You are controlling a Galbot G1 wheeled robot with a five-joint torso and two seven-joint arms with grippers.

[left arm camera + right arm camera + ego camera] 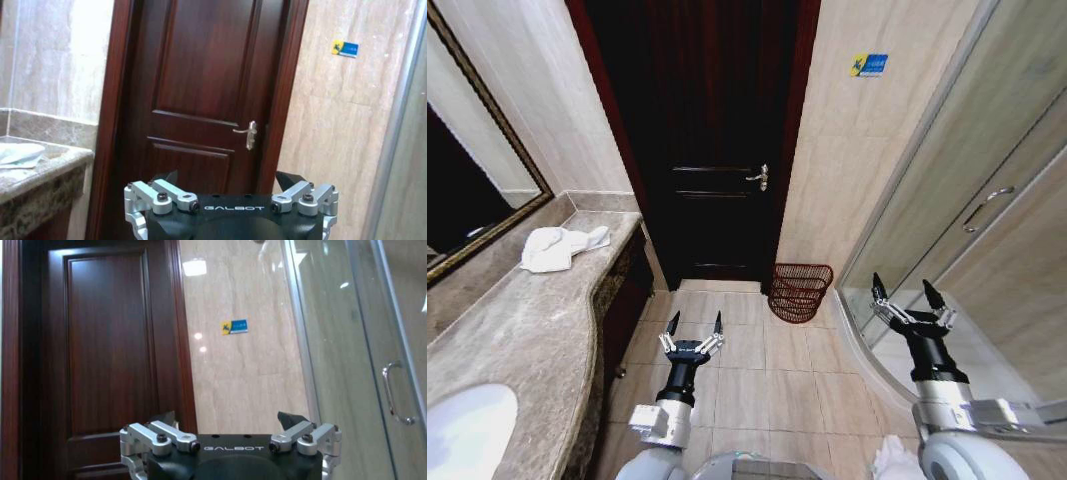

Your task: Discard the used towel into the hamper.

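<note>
Sink (467,432): cut off by the head view's lower left edge. Mirror (467,190): cut off at the left edge. Towel (17,154): cut off by the left wrist view's edge. Sticker (868,65) text: too small to read.

"GALBOT" is showing in pale letters on the black body of the left gripper (230,186) and the right gripper (230,426). Right of the door (702,140), a blue-and-yellow sticker (868,65) is sitting on the wall, its print unreadable.
</note>
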